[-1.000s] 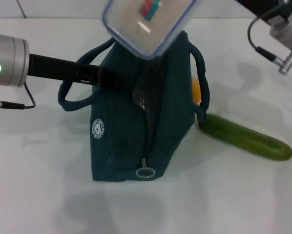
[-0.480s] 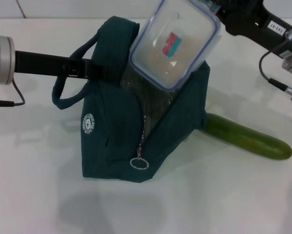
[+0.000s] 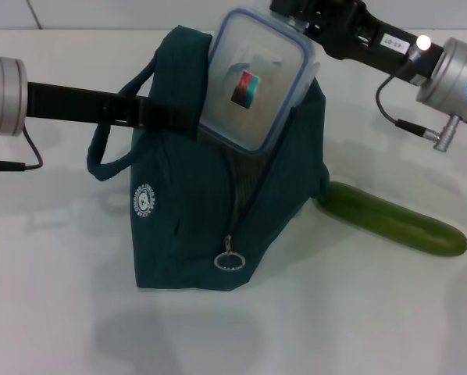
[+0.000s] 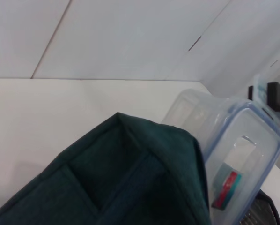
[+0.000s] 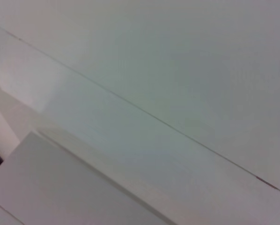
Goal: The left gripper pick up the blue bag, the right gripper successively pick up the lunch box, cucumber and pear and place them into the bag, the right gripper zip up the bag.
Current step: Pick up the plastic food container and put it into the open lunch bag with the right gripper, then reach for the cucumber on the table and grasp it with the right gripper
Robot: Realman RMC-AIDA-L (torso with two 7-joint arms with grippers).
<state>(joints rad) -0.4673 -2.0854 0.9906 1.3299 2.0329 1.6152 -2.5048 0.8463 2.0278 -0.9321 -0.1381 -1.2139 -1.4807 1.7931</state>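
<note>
Lunch box (image 3: 253,82) tilted, half in bag (image 3: 218,211) mouth, clamped at far end by right gripper (image 3: 296,17). Left gripper (image 3: 183,117) pinching bag's top edge; cucumber (image 3: 393,221) beside bag.

Blue bag (image 3: 194,226) logo (image 3: 143,201): round, white, lettering too small to read.
Lunch box (image 3: 253,78) sticker (image 3: 246,87): red and teal, no legible words.
Right arm label (image 3: 393,44): white, characters unreadable.

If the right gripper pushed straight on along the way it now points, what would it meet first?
The right gripper points about level and toward the robot's left, gripping the far end of the lunch box. Straight on, it would likely meet the back wall; depth is uncertain.
</note>
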